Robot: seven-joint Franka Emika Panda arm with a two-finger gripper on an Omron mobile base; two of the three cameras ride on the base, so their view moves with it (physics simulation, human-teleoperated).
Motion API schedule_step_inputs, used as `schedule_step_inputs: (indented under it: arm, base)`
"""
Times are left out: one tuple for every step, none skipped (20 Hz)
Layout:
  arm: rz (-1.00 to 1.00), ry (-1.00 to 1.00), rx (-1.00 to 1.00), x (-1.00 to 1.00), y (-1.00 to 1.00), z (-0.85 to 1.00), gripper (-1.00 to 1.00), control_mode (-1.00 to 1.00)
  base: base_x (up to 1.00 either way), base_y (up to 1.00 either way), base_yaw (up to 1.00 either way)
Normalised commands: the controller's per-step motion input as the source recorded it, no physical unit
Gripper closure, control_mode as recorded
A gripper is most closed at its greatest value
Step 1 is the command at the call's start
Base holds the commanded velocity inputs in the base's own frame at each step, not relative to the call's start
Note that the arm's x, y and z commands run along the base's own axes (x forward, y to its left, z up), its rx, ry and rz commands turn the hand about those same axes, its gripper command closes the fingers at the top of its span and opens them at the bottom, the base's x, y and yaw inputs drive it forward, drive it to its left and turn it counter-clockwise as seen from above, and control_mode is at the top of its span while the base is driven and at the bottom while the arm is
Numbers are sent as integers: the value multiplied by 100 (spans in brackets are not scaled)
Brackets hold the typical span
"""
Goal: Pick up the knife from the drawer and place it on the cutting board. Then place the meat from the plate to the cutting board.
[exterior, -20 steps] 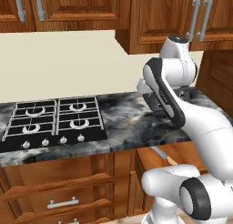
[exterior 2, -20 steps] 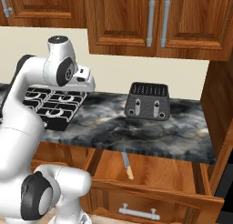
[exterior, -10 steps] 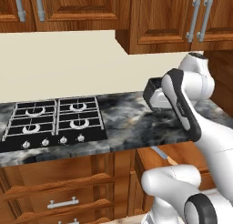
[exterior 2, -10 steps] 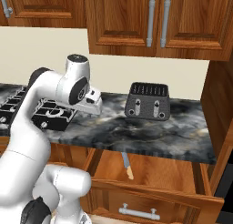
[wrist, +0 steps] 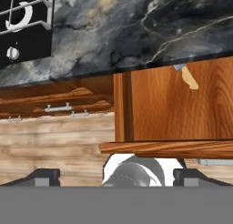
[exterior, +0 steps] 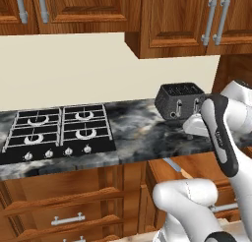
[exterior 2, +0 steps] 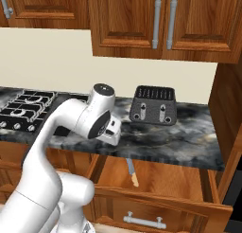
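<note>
The knife [exterior 2: 132,172] lies half hidden, its blade tucked under the counter [exterior 2: 189,142] edge.

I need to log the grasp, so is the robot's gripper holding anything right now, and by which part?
Nothing is held. The gripper is open and empty above the open reddish-brown wooden drawer, where the slim tan-handled knife lies untouched.

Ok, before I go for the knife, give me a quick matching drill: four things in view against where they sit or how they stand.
Things:
1. knife
2. toaster
3. stove
4. gripper

States or places:
A. black, set into the counter's left part
B. jaws wide apart, holding nothing
C. lying in the open drawer, partly under the counter edge
D. standing on the counter near the wall

Pairs: 1-C, 2-D, 3-A, 4-B
</note>
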Motion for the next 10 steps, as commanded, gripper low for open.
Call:
schedule_step_inputs:
  arm:
    - [0, 25, 0, 0, -18, -23, -100, -100]
    - [0, 27, 0, 0, -18, -25, -100, -100]
    - [0, 33, 0, 3, -18, -29, -100, -100]
    - [0, 36, 0, 11, -18, -33, -100, -100]
    - [0, 35, 0, 6, -20, -31, -100, -100]
    - [0, 35, 0, 6, -21, -31, -100, -100]
    - [0, 36, 0, 4, -24, -31, -100, -100]
    - [0, 33, 0, 0, -26, -25, -100, -100]
    - [0, 29, 0, 0, -25, -17, -100, -100]
    - [0, 21, 0, 0, -22, -9, -100, -100]
  base:
    - [0, 0, 0]
    - [0, 0, 0]
    - [0, 0, 0]
    - [0, 0, 0]
    - [0, 0, 0]
    - [0, 0, 0]
    - [0, 0, 0]
    - [0, 0, 0]
    - [0, 0, 0]
    - [0, 0, 0]
